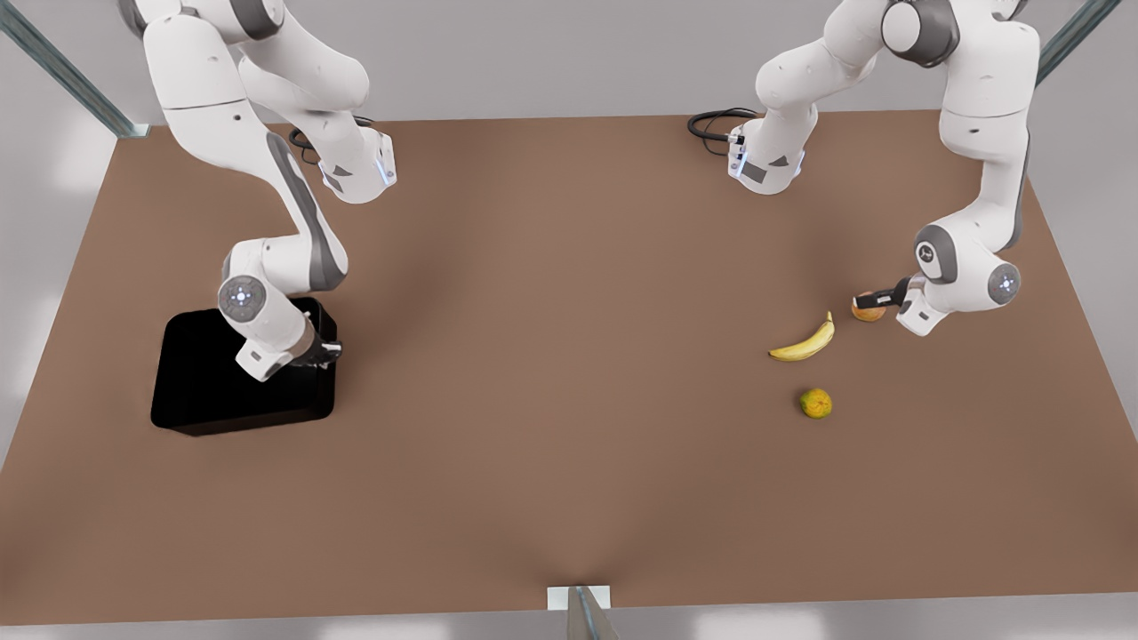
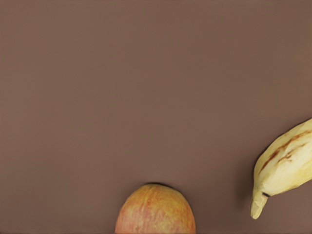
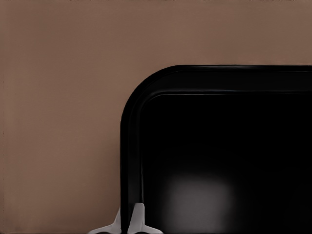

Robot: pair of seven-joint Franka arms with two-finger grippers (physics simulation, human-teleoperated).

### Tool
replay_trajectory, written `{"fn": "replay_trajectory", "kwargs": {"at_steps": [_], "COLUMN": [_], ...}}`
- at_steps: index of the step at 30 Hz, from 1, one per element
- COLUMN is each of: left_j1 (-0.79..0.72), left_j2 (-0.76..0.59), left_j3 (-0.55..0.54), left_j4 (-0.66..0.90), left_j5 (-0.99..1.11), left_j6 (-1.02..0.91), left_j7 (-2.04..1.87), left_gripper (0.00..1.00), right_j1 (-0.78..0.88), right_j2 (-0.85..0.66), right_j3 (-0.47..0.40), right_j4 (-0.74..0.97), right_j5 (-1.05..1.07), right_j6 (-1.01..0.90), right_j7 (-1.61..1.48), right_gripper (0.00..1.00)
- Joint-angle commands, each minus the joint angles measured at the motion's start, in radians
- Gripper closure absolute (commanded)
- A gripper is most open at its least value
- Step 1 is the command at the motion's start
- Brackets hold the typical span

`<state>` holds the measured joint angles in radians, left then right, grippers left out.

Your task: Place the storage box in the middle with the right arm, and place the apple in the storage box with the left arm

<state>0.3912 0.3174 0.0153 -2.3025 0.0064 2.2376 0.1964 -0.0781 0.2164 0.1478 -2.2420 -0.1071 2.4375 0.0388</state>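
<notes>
Front view: right claw [image 1: 331, 349] clamps storage box [image 1: 200, 391] wall; left claw [image 1: 867, 298] astride apple [image 1: 869, 310], banana [image 1: 805, 343] beside.

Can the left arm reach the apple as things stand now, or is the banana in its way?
Probably yes: the left tool is already at the apple, and the banana lies apart, to one side.

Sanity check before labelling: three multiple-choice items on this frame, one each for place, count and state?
1. The box sits:
A) front view's left
B) table centre
C) front view's right
2. Fruits on the table:
A) two
B) three
C) four
3. The apple is:
A) in the box
B) on the table
C) lifted high

1 A: box is there, right gripper pinching its wall.
2 B: apple, banana, yellow-green fruit.
3 B: on the table, left gripper at it.
</notes>
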Motion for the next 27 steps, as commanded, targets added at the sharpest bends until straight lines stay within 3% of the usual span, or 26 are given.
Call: {"fn": "replay_trajectory", "kwargs": {"at_steps": [1, 15, 21, 23, 25, 27], "left_j1": [0.000, -0.009, -0.011, -0.011, -0.011, -0.011], "left_j2": [0.000, 0.022, 0.038, 0.043, 0.043, 0.042], "left_j3": [-0.002, -0.002, -0.002, -0.002, -0.002, -0.002], "left_j4": [0.000, -0.037, -0.038, -0.038, -0.038, -0.038], "left_j5": [0.000, 0.003, 0.003, 0.003, 0.004, 0.004], "left_j6": [0.001, 0.066, 0.076, 0.083, 0.083, 0.083], "left_j7": [0.000, -0.012, -0.012, -0.012, -0.012, -0.012], "left_gripper": [0.00, 0.00, 0.01, 0.04, 0.17, 0.18], "right_j1": [0.009, 0.419, 0.586, 0.621, 0.656, 0.693], "right_j2": [0.000, 0.003, 0.089, 0.127, 0.167, 0.208], "right_j3": [-0.001, -0.001, -0.002, -0.001, -0.002, -0.002], "right_j4": [0.005, 0.099, 0.237, 0.309, 0.387, 0.444], "right_j5": [-0.005, 0.006, 0.006, 0.006, 0.004, 0.004], "right_j6": [-0.001, -0.006, -0.024, -0.064, -0.107, -0.109], "right_j7": [0.006, 0.498, 0.770, 0.834, 0.898, 0.966], "right_gripper": [0.79, 0.79, 0.79, 0.79, 0.79, 0.79]}}
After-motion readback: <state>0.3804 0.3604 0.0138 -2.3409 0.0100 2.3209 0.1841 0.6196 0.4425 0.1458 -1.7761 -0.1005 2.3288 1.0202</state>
